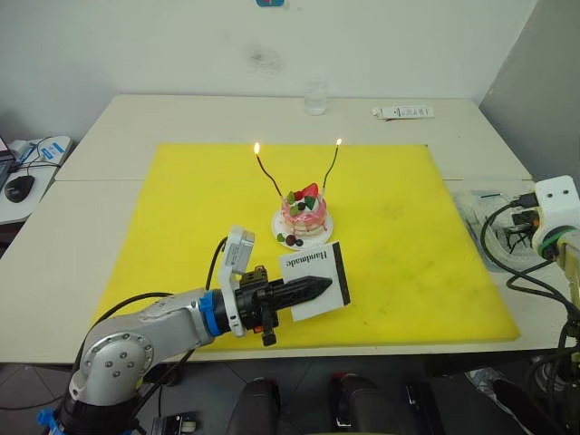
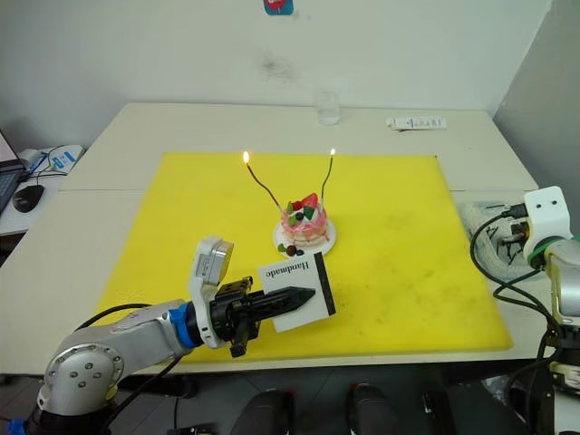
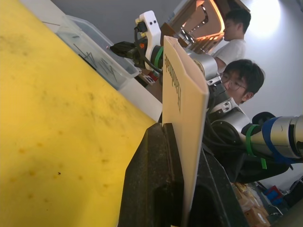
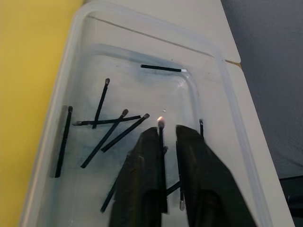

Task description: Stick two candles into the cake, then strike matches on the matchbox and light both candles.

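The pink cake stands on its white plate mid-mat, with both candles stuck in it. The dark red candle and the green candle each carry a small flame. My left gripper is shut on the white matchbox, holding it tilted just in front of the cake; its edge rises between the fingers. My right gripper hovers over a clear tray of dark matches. Its fingers stand slightly apart, and one match with a glowing tip lies between them.
A yellow mat covers the table's middle. A glass and a white tube sit at the far edge. The match tray lies off the mat's right side. Two people are beyond my right arm.
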Controlling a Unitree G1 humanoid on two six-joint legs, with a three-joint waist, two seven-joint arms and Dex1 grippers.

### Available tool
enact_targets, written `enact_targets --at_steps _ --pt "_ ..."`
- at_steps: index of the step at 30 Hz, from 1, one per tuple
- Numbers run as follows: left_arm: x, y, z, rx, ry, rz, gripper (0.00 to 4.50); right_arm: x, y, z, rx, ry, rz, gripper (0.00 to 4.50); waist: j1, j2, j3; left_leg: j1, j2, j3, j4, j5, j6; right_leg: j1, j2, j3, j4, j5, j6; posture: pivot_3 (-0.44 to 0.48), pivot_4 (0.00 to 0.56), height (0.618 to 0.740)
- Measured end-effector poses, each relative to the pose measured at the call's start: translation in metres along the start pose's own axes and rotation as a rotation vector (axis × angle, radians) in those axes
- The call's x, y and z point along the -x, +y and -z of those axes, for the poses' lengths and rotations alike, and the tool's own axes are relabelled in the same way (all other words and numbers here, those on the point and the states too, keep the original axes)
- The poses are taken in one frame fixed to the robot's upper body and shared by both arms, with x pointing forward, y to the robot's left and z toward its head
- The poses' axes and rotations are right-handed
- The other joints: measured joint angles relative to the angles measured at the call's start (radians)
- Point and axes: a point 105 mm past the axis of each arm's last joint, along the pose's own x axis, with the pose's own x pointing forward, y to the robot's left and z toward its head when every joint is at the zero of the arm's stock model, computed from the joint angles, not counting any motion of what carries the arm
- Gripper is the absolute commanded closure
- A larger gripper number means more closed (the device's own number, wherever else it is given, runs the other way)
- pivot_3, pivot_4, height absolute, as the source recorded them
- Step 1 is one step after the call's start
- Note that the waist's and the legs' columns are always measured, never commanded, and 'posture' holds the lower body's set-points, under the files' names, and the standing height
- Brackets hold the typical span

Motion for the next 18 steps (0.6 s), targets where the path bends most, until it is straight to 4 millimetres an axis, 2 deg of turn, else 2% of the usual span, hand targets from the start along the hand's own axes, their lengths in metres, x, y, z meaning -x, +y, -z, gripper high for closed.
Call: enact_targets --at_steps 7,8,11,13,15,16,17,18 --pt "0.000 -0.003 0.001 0.000 -0.001 -0.004 4.50 -0.001 0.000 -0.002 0.006 -0.018 0.000 0.29 0.000 0.000 0.000 0.000 0.000 0.000 0.000 0.000 0.000 0.000 0.000 0.000 0.000 0.000 0.000 0.000 0.150 0.740" --pt "0.000 -0.003 0.001 0.000 -0.001 -0.007 4.50 -0.001 -0.001 -0.004 0.012 -0.028 0.004 0.03 0.000 0.000 0.000 0.000 0.000 0.000 0.000 0.000 0.000 0.000 0.000 0.000 0.000 0.000 0.000 0.000 0.150 0.740" --pt "0.001 -0.001 0.002 0.000 0.004 -0.024 4.50 -0.001 0.000 -0.017 0.044 -0.088 0.008 0.03 -0.001 0.000 0.000 0.000 0.000 0.000 0.000 0.000 0.000 0.000 0.001 0.000 0.000 0.000 0.000 0.000 0.150 0.740" --pt "0.002 0.003 0.004 0.007 0.015 -0.056 4.50 0.002 0.010 -0.032 0.107 -0.155 -0.046 0.03 -0.001 0.000 0.000 0.000 0.000 0.000 0.000 0.000 0.000 0.000 0.001 0.000 0.000 0.000 0.000 0.000 0.150 0.740" --pt "0.004 0.009 0.005 0.016 0.025 -0.095 4.50 0.006 0.025 -0.049 0.152 -0.230 -0.126 0.03 -0.001 0.000 0.000 0.000 0.001 -0.001 0.000 0.000 0.000 0.000 0.001 0.000 0.000 0.000 0.000 0.000 0.150 0.740" --pt "0.005 0.014 0.008 0.032 0.038 -0.130 4.50 0.013 0.043 -0.061 0.189 -0.285 -0.227 0.03 -0.001 0.000 0.000 0.001 0.001 -0.001 0.000 0.000 0.000 0.000 0.001 -0.001 0.000 0.000 0.000 0.000 0.150 0.740" --pt "0.005 0.016 0.009 0.038 0.043 -0.140 4.50 0.015 0.050 -0.064 0.202 -0.300 -0.271 0.03 -0.001 0.000 0.000 0.000 0.001 -0.001 0.000 0.000 0.000 0.000 0.001 -0.001 0.000 0.000 0.000 0.000 0.150 0.740" --pt "0.004 0.018 0.011 0.048 0.056 -0.149 4.50 0.024 0.067 -0.068 0.238 -0.316 -0.384 0.03 0.000 0.001 0.000 0.000 0.001 -0.002 0.000 0.000 0.000 0.000 0.001 -0.001 0.000 0.000 0.000 0.000 0.150 0.740"
